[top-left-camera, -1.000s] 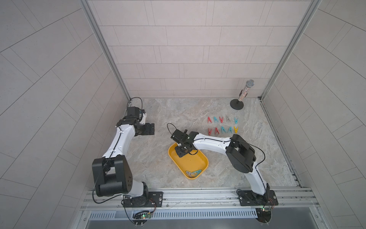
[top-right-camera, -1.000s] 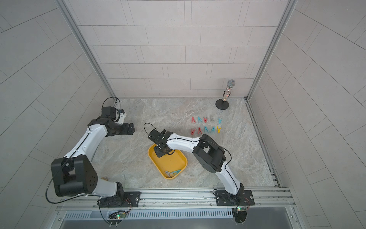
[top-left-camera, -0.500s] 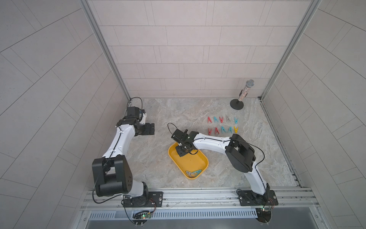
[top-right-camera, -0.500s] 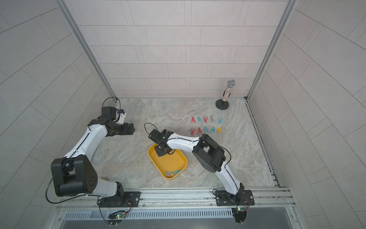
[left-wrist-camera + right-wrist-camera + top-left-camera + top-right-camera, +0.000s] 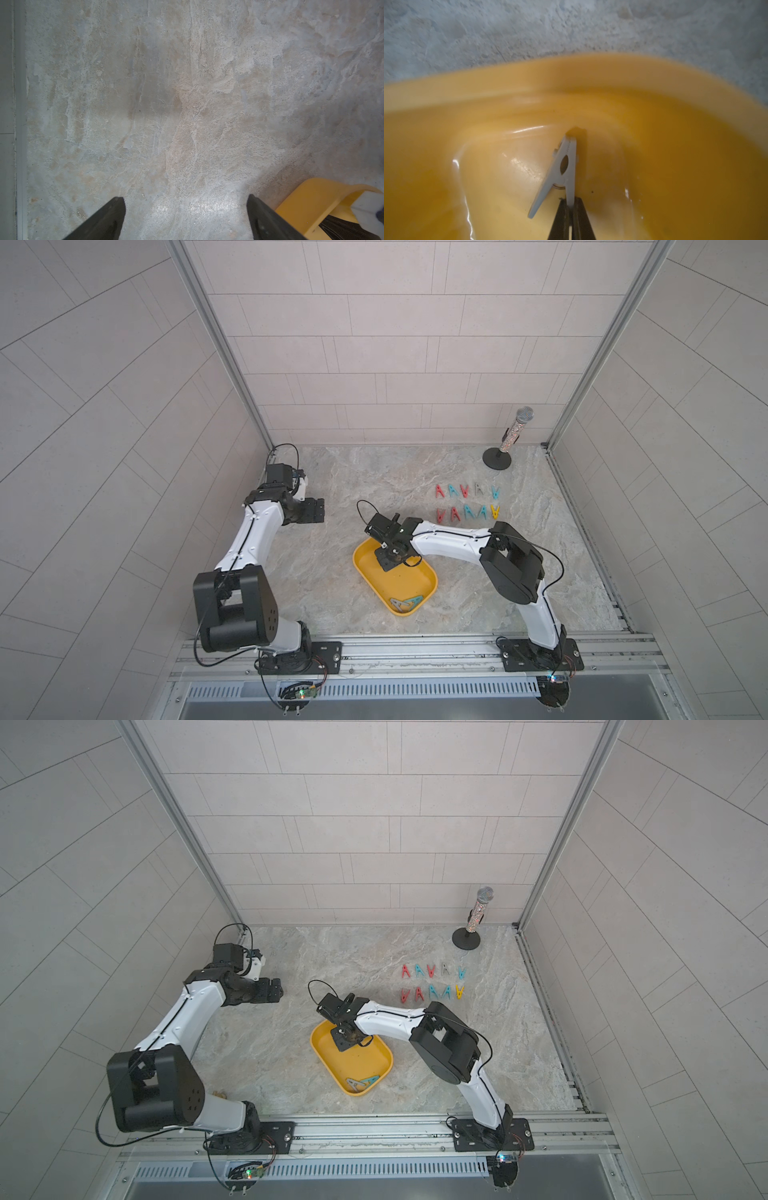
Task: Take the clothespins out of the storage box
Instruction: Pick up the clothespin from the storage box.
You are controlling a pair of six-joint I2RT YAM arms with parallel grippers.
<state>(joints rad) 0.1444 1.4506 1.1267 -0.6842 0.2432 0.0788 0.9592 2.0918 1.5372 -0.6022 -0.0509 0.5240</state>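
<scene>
The yellow storage box (image 5: 415, 583) (image 5: 370, 1063) lies mid-table. My right gripper (image 5: 387, 562) (image 5: 342, 1043) reaches down into its far end. In the right wrist view the right gripper (image 5: 570, 201) is shut on one leg of a grey clothespin (image 5: 571, 158), whose tip points at the box wall (image 5: 571, 83). A grey and a teal clothespin (image 5: 405, 602) (image 5: 360, 1082) lie in the box's near corner. Several red, teal, grey and yellow clothespins (image 5: 467, 502) (image 5: 432, 982) lie in two rows on the table. My left gripper (image 5: 316, 511) (image 5: 186, 202) hangs open over bare table, left of the box.
A glittery microphone on a round black stand (image 5: 504, 445) stands at the back right corner. Tiled walls close in the marble table on three sides. A corner of the box rim (image 5: 307, 199) shows in the left wrist view.
My right gripper's jaws have come together on the grey clothespin inside the box. The left arm has not moved.
</scene>
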